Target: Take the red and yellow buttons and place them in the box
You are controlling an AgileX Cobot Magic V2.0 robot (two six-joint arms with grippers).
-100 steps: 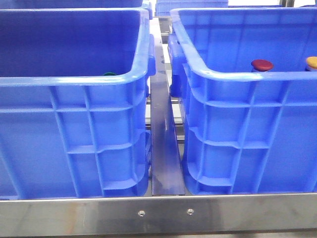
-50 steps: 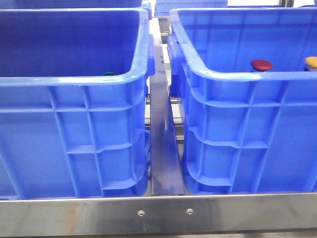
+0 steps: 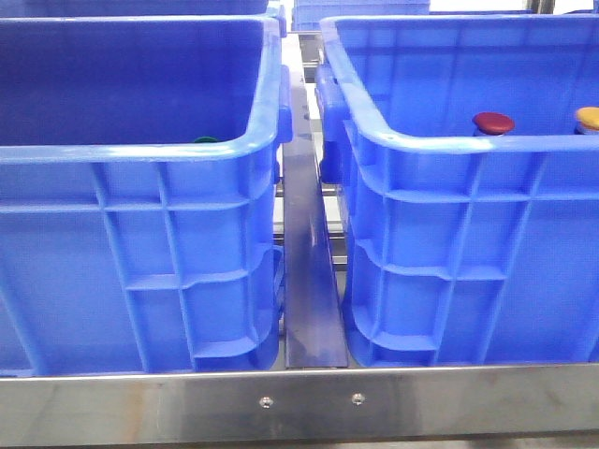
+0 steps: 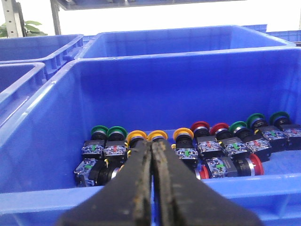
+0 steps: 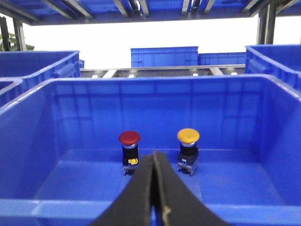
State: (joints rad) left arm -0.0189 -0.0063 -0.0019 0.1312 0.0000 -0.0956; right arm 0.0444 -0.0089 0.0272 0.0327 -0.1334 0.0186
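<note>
The red button (image 3: 493, 123) and the yellow button (image 3: 589, 118) stand upright inside the right blue box (image 3: 449, 150); only their caps show above its near rim. In the right wrist view the red button (image 5: 129, 147) and yellow button (image 5: 188, 143) stand side by side on the box floor (image 5: 94, 183). My right gripper (image 5: 154, 154) is shut and empty, over the near rim and short of both buttons. My left gripper (image 4: 152, 143) is also shut and empty, over the near rim of the left crate (image 4: 42, 141). Neither gripper shows in the front view.
The left crate (image 3: 140, 150) holds a row of several green, yellow and red capped buttons (image 4: 188, 146) lying on its floor; one green cap (image 3: 204, 140) peeks over its rim. A steel rail (image 3: 309, 281) runs between the crates. More blue crates stand behind.
</note>
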